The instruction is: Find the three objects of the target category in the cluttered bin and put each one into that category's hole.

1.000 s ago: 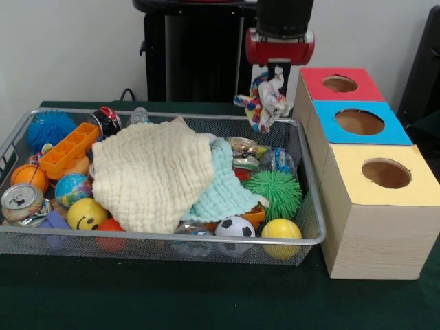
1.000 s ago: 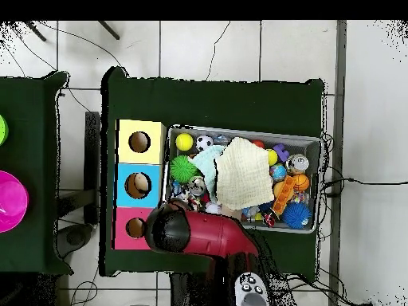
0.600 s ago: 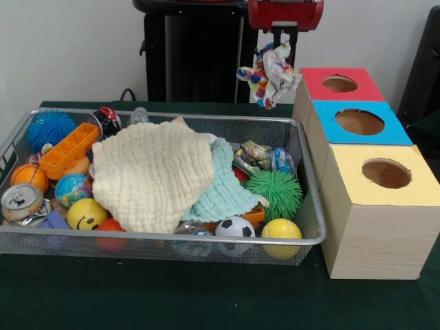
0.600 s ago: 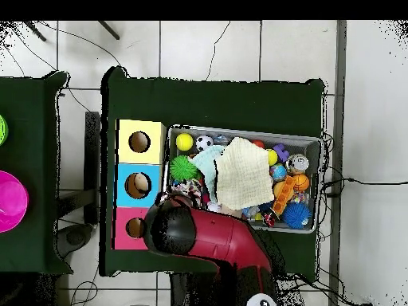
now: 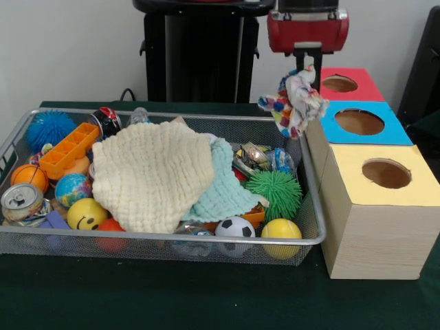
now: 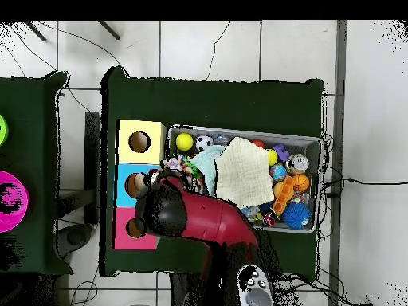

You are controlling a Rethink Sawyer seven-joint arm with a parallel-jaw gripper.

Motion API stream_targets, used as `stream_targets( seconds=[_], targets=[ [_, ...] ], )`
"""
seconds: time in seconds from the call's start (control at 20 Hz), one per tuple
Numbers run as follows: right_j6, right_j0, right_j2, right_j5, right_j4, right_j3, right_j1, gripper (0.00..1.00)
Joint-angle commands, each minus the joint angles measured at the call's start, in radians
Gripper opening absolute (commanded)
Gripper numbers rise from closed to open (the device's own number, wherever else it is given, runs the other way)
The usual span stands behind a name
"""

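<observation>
**Spotted cloth in transit to the box holes: line up before release**

Front view: the gripper [image 5: 307, 60] hangs above the bin's right end, next to the box row. Its fingers are pinched narrow on the top of a crumpled white cloth with multicoloured spots, which dangles free, clear of the mesh bin [image 5: 172, 237]. The spotted cloth sits just left of the blue-topped box [image 5: 359, 122] and in front of the red-topped box [image 5: 342, 84]; the yellow-topped box [image 5: 385, 174] is nearer the camera. All three holes look clear. The cloth is floppy and wider than the pinch, so loose ends could catch a hole's rim. Which hole is the target cannot be read from the frames. Still in the bin: cream cloth [image 5: 152, 174] over a pale blue cloth [image 5: 223, 185], green spiky ball [image 5: 274, 192], soccer ball [image 5: 235, 227], yellow ball [image 5: 281, 230].

Overhead view: the red arm [image 6: 199, 227] covers the gripper and most of the spotted cloth; a bit of the cloth shows at the bin's edge, beside the blue box [image 6: 126, 185]. The arm's head overlaps the blue and red boxes.

Advice: centre the cloth's hanging bulk over the hole, not the gripper. Let the swing settle. Lower until the bottom end is inside the rim, then open.
</observation>
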Motion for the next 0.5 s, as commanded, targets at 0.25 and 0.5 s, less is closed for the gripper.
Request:
stream_targets(
  seconds=[0.25,0.5],
  targets=[
    [0.249,0.074,0.087,-0.165,0.112,-0.177,0.225,0.00],
    [0.260,0.096,0.086,-0.143,0.159,-0.181,0.209,0.00]
  ],
)
